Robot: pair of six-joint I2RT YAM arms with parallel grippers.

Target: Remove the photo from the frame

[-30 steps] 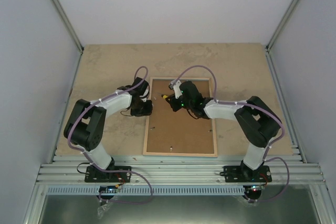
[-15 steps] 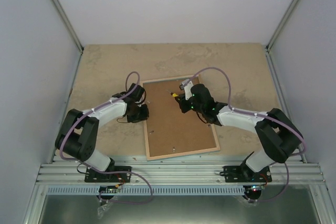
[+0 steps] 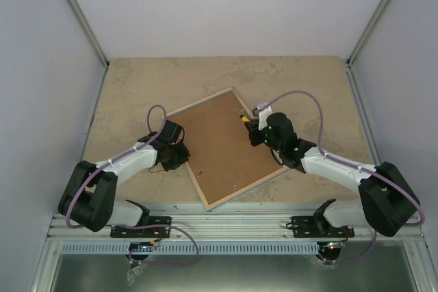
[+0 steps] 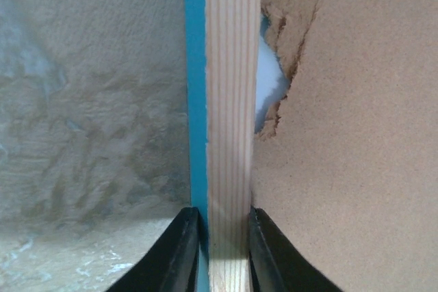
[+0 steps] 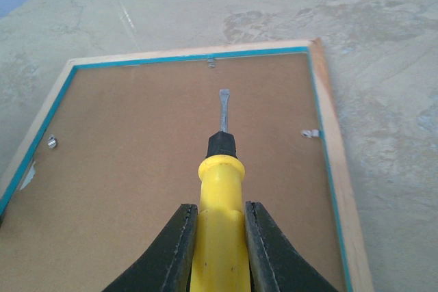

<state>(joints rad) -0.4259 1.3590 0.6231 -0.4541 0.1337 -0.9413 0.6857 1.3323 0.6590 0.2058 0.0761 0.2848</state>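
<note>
The frame (image 3: pixel 205 143) lay face-down on the counter (image 3: pixel 137 87), the photo hidden beneath its backboard (image 5: pixel 137 169). The left pincer (image 4: pixel 224 237) clamped its wooden rail (image 4: pixel 233 100), likely steadying it, while the right pincer (image 5: pixel 219 237) gripped a yellow screwdriver (image 5: pixel 220 169) aimed at a retaining tab (image 5: pixel 211 63).

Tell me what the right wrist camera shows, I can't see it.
The right gripper holds a yellow-handled screwdriver, its flat tip pointing over the brown back of the frame, which lies face down on the beige table.

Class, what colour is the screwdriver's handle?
The handle is yellow, clearest in the right wrist view.
</note>
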